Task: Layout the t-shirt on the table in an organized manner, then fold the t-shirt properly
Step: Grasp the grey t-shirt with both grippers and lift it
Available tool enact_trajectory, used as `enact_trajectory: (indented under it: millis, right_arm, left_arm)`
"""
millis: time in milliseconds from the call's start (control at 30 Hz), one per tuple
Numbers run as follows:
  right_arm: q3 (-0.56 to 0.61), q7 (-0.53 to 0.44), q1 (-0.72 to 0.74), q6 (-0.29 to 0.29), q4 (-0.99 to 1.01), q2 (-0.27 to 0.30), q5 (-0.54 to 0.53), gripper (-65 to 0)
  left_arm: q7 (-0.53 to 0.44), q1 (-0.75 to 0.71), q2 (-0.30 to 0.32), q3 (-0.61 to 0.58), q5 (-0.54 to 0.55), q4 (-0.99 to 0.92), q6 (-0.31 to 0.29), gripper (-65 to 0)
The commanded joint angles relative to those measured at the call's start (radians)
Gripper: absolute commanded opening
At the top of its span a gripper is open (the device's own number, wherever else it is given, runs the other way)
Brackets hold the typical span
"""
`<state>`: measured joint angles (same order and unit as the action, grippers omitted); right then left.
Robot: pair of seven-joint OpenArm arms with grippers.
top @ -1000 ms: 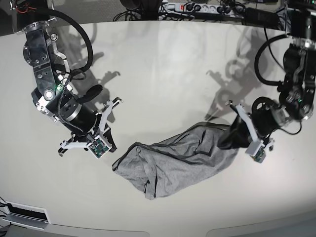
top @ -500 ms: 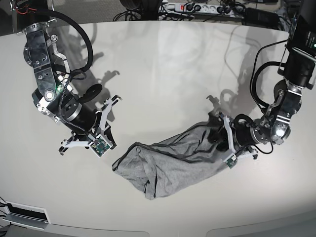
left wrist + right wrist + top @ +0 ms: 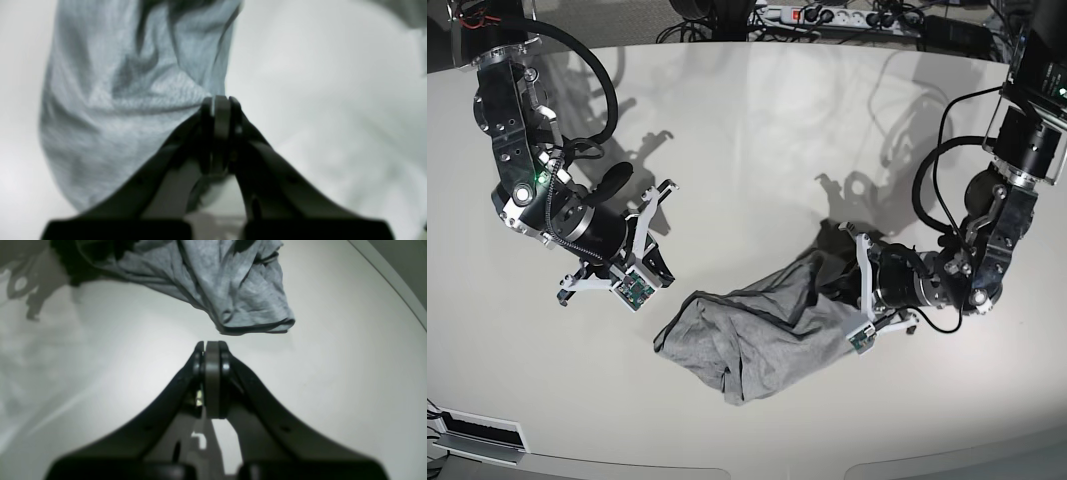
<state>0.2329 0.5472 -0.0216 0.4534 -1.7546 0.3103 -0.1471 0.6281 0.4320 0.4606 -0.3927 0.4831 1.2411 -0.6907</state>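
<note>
The left gripper [image 3: 221, 101] is clenched on an edge of the crumpled grey t-shirt [image 3: 757, 335], which lies bunched on the white table [image 3: 757, 130], while the right gripper [image 3: 212, 346] is pressed together on nothing, just short of the shirt's other end.

bright overhead light, sharp arm shadows on the glossy table [image 3: 747, 110], blurred left wrist view

No legible text, label, brand or number appears in any view. The t-shirt [image 3: 762, 335] shows only plain grey fabric.
</note>
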Motion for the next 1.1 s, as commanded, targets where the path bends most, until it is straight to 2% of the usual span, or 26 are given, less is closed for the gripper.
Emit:
enact_trajectory:
  millis: [0,67,167,300,367,400,467,500,533,567,633,733,867,900,1033,1067]
  right_arm:
    - [-0.005,-0.016,0.018,0.011,-0.017,0.006,-0.01,-65.0]
    - [-0.005,-0.006,0.018,0.011,-0.017,0.006,-0.01,-65.0]
    - [-0.005,-0.007,0.019,0.011,-0.017,0.006,-0.01,-65.0]
    - [-0.005,-0.006,0.018,0.011,-0.017,0.006,-0.027,-65.0]
    - [-0.005,-0.001,0.018,0.01,-0.017,0.006,-0.036,-65.0]
    - [-0.005,0.012,0.018,-0.011,-0.017,0.006,-0.026,-65.0]
    - [-0.005,0.058,0.019,-0.129,-0.017,0.007,0.036,-65.0]
    - [-0.006,0.077,0.019,-0.199,-0.017,0.009,0.07,-65.0]
    - [-0.012,0.089,0.018,-0.245,-0.017,0.012,0.092,-65.0]
    - [-0.021,0.092,0.018,-0.26,-0.017,0.018,0.1,-65.0]
    - [-0.047,0.089,0.019,-0.247,-0.017,0.023,0.095,-65.0]
    - [-0.079,0.09,0.015,-0.198,-0.017,0.023,0.095,-65.0]
    - [-0.093,0.105,0.015,-0.156,-0.017,0.025,0.071,-65.0]
    - [-0.096,0.105,0.015,-0.141,-0.017,0.025,0.052,-65.0]
    - [-0.098,0.104,0.016,-0.116,-0.017,0.025,0.039,-65.0]
    - [-0.097,0.104,0.016,-0.114,-0.017,0.025,0.039,-65.0]
  left_arm:
    - [0.0,0.026,0.025,0.008,0.017,0.046,-0.007,-65.0]
    - [0.01,0.016,0.054,0.008,0.049,0.101,-0.007,-65.0]
    - [0.068,-0.006,0.086,0.008,0.18,0.148,-0.007,-65.0]
    - [0.173,-0.056,0.067,0.007,0.418,0.194,-0.007,-65.0]
    - [0.22,-0.083,0.039,0.008,0.484,0.212,-0.007,-65.0]
    - [0.242,-0.095,0.021,0.007,0.504,0.217,-0.007,-65.0]
    - [0.262,-0.119,-0.015,0.007,0.537,0.222,-0.007,-65.0]
    - [0.269,-0.128,-0.035,0.007,0.55,0.223,-0.007,-65.0]
    - [0.269,-0.136,-0.056,0.007,0.556,0.223,-0.007,-65.0]
    - [0.27,-0.141,-0.08,0.007,0.558,0.223,-0.007,-65.0]
    - [0.271,-0.141,-0.134,0.007,0.558,0.223,-0.007,-65.0]
    - [0.256,-0.137,-0.218,0.007,0.543,0.223,-0.007,-65.0]
    - [0.131,-0.121,-0.294,0.007,0.374,0.223,-0.007,-65.0]
    - [0.107,-0.112,-0.303,0.007,0.331,0.223,-0.007,-60.7]
    - [0.106,-0.068,-0.317,0.008,0.26,0.223,-0.007,-32.8]
    - [0.106,-0.059,-0.317,0.008,0.243,0.223,-0.007,-29.0]
